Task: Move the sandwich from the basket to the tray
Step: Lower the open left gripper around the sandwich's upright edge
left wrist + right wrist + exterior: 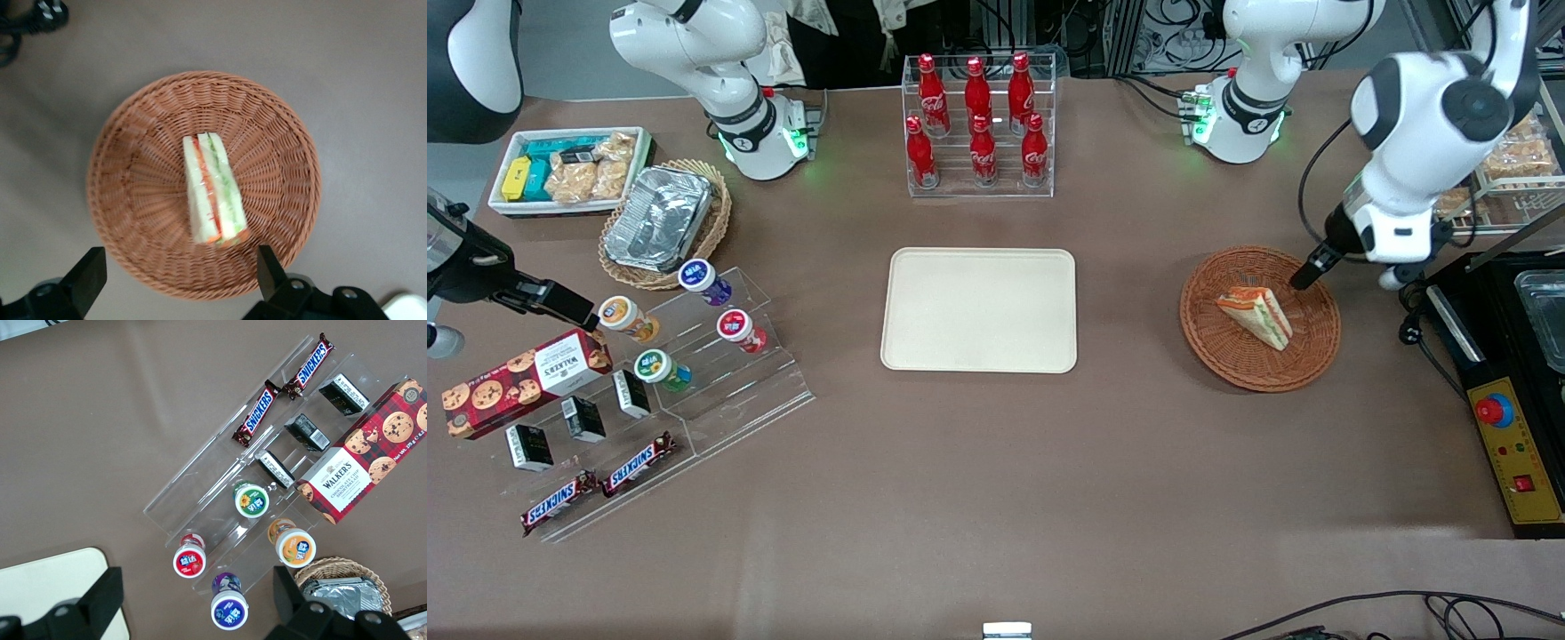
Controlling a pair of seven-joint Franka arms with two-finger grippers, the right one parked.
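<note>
The sandwich [1258,316] is a pale wedge with red, orange and green filling, lying in the round reddish-brown basket [1227,356] toward the working arm's end of the table. My left gripper [1316,267] hovers open above the basket's rim on the working arm's side, holding nothing. In the left wrist view the sandwich [213,193] lies in the middle of the basket [133,180], and the gripper [179,273] is over the rim with its black fingers [90,273] spread wide. The cream tray [978,308] sits bare at the table's middle.
A clear rack of red cola bottles [978,124] stands farther from the front camera than the tray. A black appliance with a yellow control box [1516,444] and a plug [1409,331] lie beside the basket. A snack display [649,382] sits toward the parked arm's end.
</note>
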